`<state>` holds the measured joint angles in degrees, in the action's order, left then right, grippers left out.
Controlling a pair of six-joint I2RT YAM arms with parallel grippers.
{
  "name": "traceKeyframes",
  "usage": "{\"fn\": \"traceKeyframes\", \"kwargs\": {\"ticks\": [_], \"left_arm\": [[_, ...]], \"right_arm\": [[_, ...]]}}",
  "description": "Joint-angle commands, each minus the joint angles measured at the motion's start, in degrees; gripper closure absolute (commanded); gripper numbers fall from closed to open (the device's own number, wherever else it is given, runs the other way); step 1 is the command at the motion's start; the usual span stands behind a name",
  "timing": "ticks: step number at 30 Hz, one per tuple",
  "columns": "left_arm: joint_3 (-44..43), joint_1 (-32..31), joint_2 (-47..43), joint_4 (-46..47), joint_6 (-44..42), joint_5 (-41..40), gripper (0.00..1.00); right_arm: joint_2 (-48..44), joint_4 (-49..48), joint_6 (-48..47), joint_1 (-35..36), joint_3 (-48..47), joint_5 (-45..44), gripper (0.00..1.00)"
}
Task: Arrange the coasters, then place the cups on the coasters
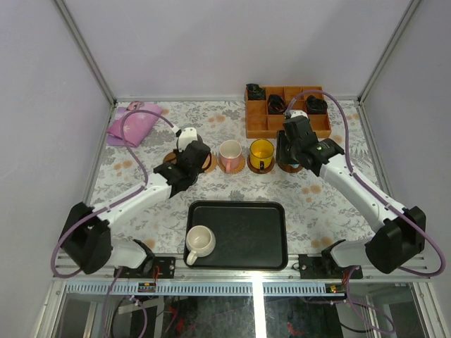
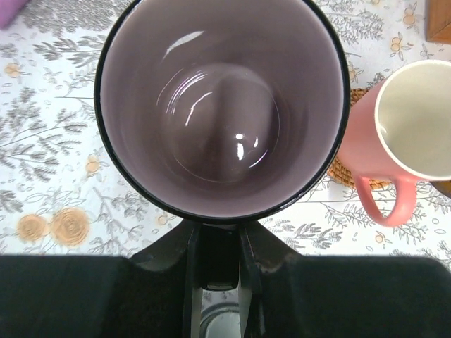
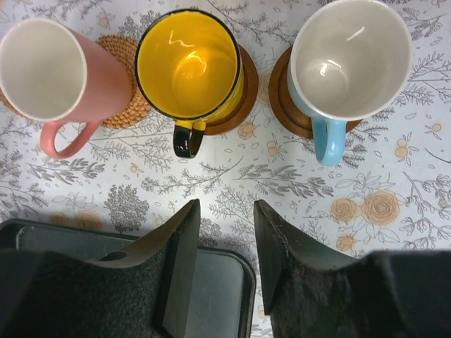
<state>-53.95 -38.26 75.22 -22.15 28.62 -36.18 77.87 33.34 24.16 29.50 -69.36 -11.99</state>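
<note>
Cups line up across mid-frame: pink cup, yellow cup and blue cup, each on a coaster; the mauve cup stands upright at the row's left end, straight ahead of our left end effector, which pinches its near side, probably the handle; a coaster edge shows beside it, contact unclear; our right end effector is spread and empty, below the yellow and blue cups; the white cup lies on the tray, lower left, nearer our left arm.
</note>
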Motion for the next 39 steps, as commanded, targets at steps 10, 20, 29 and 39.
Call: {"fn": "traceKeyframes", "kwargs": {"ticks": [10,20,29,39], "left_arm": [[-4.12,6.54,12.83,16.46,-3.42,10.01,1.0],[-4.6,8.23,15.04,20.71,-6.09,15.59,1.0],[-4.09,8.62,16.45,21.32,-7.03,17.54,1.0],[-2.74,8.58,17.41,20.77,-6.46,17.27,1.0]], "right_arm": [[2.73,-4.71,0.07,-3.33,-3.07,4.25,0.56],[4.95,-5.12,0.31,-3.79,-3.82,5.65,0.56],[5.8,-5.66,0.4,-4.07,-3.76,6.6,0.57],[6.72,-5.96,0.36,-4.34,-3.69,8.07,0.57]]}}
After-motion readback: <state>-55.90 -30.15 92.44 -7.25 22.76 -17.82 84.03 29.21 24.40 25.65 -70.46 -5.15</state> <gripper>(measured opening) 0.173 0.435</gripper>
